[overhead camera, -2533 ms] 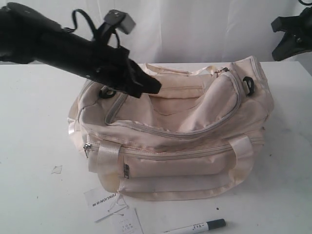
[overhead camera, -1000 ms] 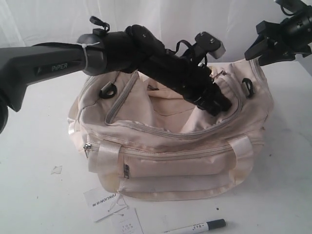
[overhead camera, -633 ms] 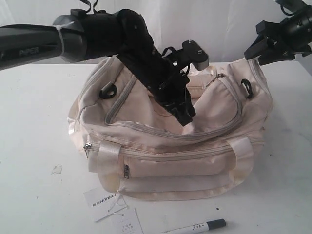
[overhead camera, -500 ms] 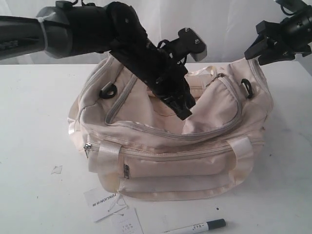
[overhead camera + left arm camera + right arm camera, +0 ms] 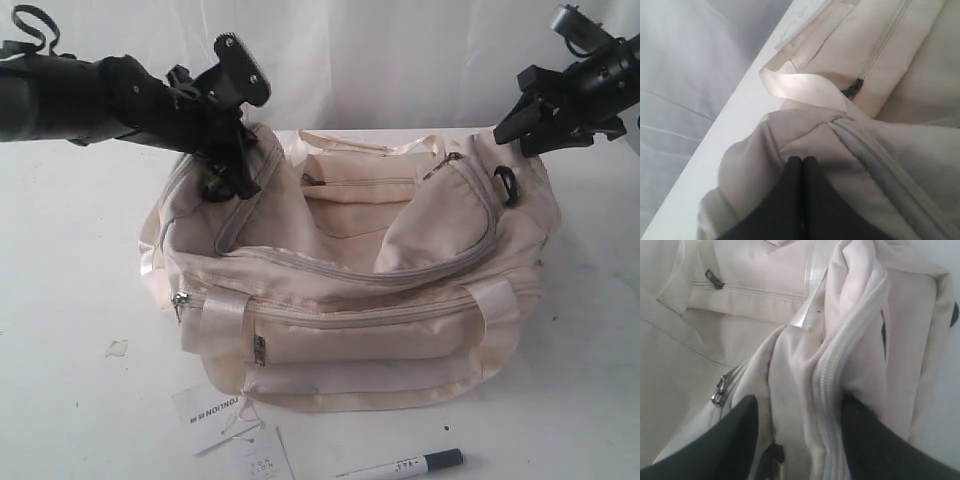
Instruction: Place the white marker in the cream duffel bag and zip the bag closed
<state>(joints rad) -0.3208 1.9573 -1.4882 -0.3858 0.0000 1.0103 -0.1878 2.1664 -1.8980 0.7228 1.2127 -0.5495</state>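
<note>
The cream duffel bag sits mid-table, its mouth open inside the grey zipper track. The white marker with a dark cap lies on the table in front of the bag, far from both grippers. My left gripper is shut, its tips pressed against the fabric at the bag's left end beside the zipper track; nothing shows between them. My right gripper is open above the bag's right end, with a raised fold of zipper between its fingers.
White paper hang tags lie at the bag's front left corner. A small scrap lies on the table to the left. A metal zipper pull shows near my right gripper. A white backdrop hangs behind the table.
My left arm has pulled back from over the bag's middle to its left end. The right gripper has moved down to the bag's right end and opened. The marker has not moved.
</note>
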